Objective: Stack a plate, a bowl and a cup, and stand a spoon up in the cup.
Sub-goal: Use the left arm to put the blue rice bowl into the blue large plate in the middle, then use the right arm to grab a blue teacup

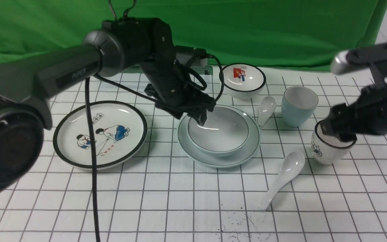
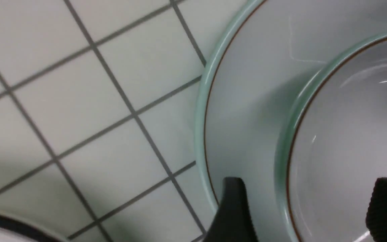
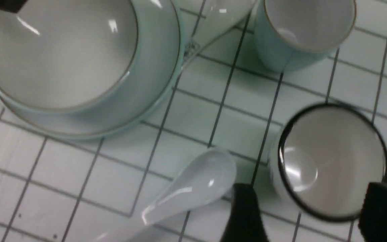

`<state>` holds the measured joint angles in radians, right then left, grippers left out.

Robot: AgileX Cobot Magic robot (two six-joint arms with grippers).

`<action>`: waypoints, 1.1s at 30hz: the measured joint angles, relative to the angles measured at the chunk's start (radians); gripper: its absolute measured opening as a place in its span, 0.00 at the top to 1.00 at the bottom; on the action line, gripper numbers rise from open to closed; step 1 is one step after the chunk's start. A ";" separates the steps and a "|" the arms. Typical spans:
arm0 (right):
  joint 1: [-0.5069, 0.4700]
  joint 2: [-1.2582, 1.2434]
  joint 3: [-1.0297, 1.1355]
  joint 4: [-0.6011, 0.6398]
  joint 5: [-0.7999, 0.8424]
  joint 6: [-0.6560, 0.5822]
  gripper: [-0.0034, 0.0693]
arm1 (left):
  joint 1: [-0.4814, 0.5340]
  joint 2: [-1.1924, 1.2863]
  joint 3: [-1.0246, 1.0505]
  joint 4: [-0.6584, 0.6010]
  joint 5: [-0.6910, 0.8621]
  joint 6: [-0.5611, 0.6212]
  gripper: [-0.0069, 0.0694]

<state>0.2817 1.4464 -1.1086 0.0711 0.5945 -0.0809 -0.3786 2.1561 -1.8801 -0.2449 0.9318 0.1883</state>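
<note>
The pale blue-green plate (image 1: 220,162) lies mid-table with the pale blue-grey bowl (image 1: 218,132) sitting in it. My left gripper (image 1: 203,118) is open at the bowl's back-left rim; in the left wrist view (image 2: 309,210) one finger is over the plate (image 2: 247,101), the other inside the bowl (image 2: 348,134). The pale blue cup (image 1: 299,106) stands to the right, empty. One white spoon (image 1: 266,110) lies beside the plate, another (image 1: 282,178) nearer the front. My right gripper (image 1: 338,136) is open above the black-rimmed white cup (image 3: 331,161), holding nothing.
A black-rimmed cartoon plate (image 1: 100,134) lies to the left. A small black-rimmed bowl with a red picture (image 1: 243,80) stands at the back. The right wrist view shows the blue cup (image 3: 301,30), the bowl (image 3: 59,50) and the nearer spoon (image 3: 193,185).
</note>
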 joint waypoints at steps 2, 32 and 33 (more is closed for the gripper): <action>-0.017 0.082 -0.104 0.003 0.037 -0.010 0.29 | 0.000 -0.073 0.000 0.044 0.004 -0.012 0.27; -0.141 0.606 -0.681 0.062 0.164 -0.091 0.85 | 0.000 -1.343 1.079 0.590 -0.146 -0.322 0.83; -0.140 0.606 -0.681 0.066 0.168 -0.091 0.85 | 0.000 -1.349 1.089 0.592 -0.151 -0.325 0.83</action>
<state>0.1416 2.0528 -1.7893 0.1366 0.7627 -0.1718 -0.3786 0.8073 -0.7908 0.3471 0.7812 -0.1371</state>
